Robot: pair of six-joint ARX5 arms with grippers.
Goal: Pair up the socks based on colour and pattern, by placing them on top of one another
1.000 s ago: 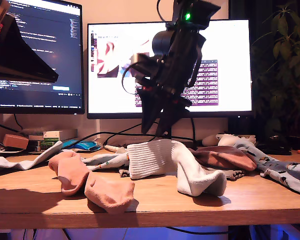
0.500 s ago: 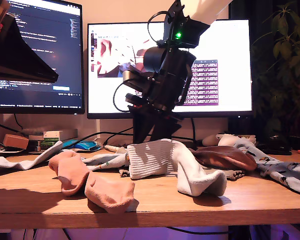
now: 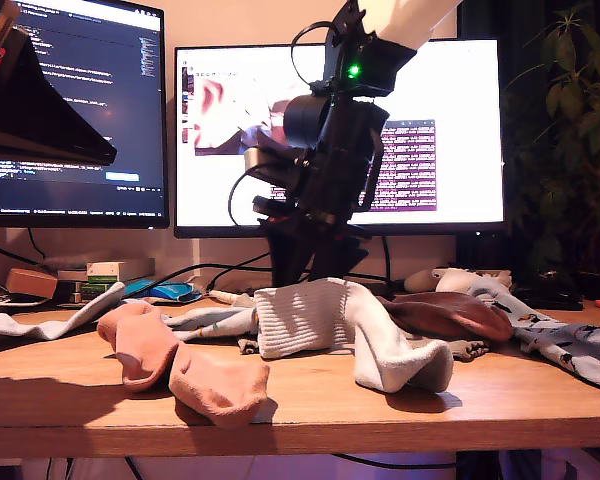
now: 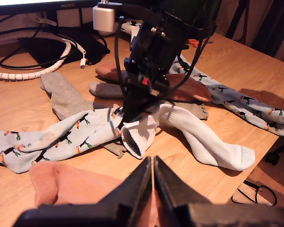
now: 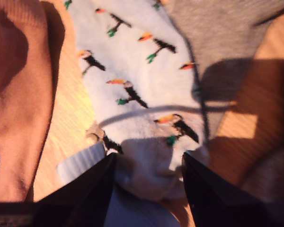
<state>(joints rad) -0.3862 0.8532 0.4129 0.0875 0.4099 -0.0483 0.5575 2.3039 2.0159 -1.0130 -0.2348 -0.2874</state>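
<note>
My second gripper [image 3: 300, 278] points down at the cuff of a white ribbed sock [image 3: 320, 320] in the middle of the table. It is open [image 5: 149, 189], its fingers either side of the end of a pale printed sock [image 5: 132, 80]. From across the table the second gripper [image 4: 130, 118] stands over that cuff, where the white sock [image 4: 203, 137] meets the printed sock [image 4: 52, 137]. My first gripper [image 4: 152, 165] is shut and empty above a salmon-pink sock [image 4: 71, 184]. The salmon-pink sock [image 3: 180, 365] lies towards the exterior view's left.
A second printed sock [image 4: 246, 101], a darker salmon sock [image 4: 189, 87] and grey socks [image 4: 61, 97] lie around the middle. A coiled white cable [image 4: 33, 71] and two monitors stand behind. A white game controller sits at the back. The table's front edge [image 3: 380, 425] is close.
My second gripper has shifted towards the exterior view's left and come down onto the white sock's cuff. The socks have barely moved.
</note>
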